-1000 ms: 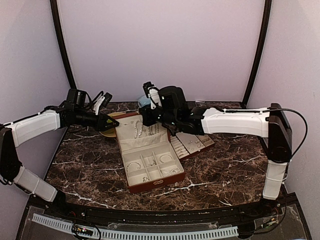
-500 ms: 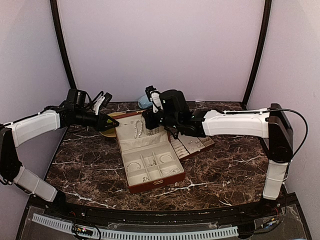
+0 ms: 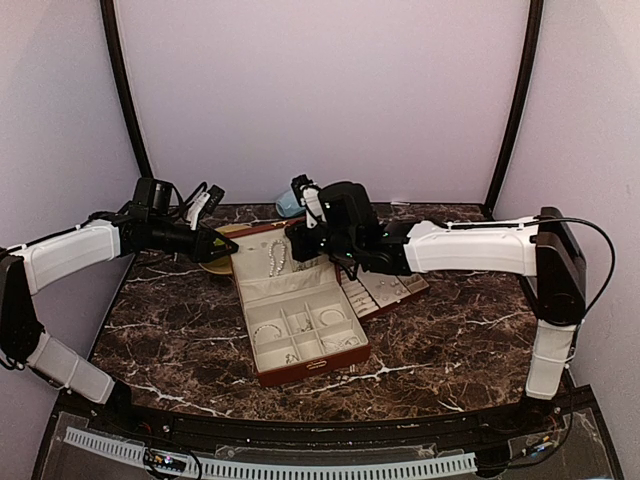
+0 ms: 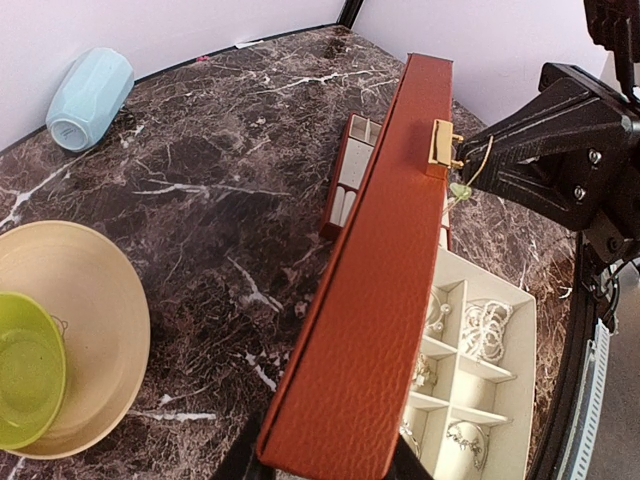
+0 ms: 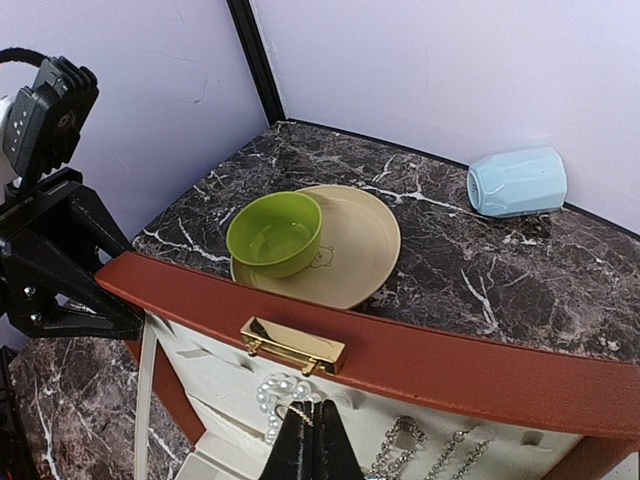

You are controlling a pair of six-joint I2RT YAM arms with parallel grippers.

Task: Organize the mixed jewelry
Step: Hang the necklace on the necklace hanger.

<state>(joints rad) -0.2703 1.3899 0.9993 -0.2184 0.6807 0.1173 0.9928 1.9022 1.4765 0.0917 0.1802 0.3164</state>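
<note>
The reddish-brown case [image 3: 318, 365] lies open mid-table, its cream compartments holding bangles, rings and a bead strand [image 4: 486, 330]. My left gripper [image 3: 228, 247] [image 4: 320, 465] is shut on the left end of the raised lid [image 4: 385, 290]. Just inside the lid, below the gold clasp [image 5: 293, 345], my right gripper [image 3: 293, 236] [image 5: 312, 428] is shut on a thin gold chain [image 4: 480, 160]. A pearl strand [image 5: 277, 392] and silvery chains [image 5: 430, 452] hang on the lid's cream lining beside its fingertips.
A cream insert tray [image 3: 385, 288] leans against the case's right side. Behind the lid sit a green bowl [image 5: 275, 232] on a beige plate [image 5: 360, 245] and a pale blue cup [image 5: 516, 181] lying on its side by the back wall.
The right arm has shifted slightly rightward and down at the lid, its fingers staying shut. The left arm and the lid have not moved.
</note>
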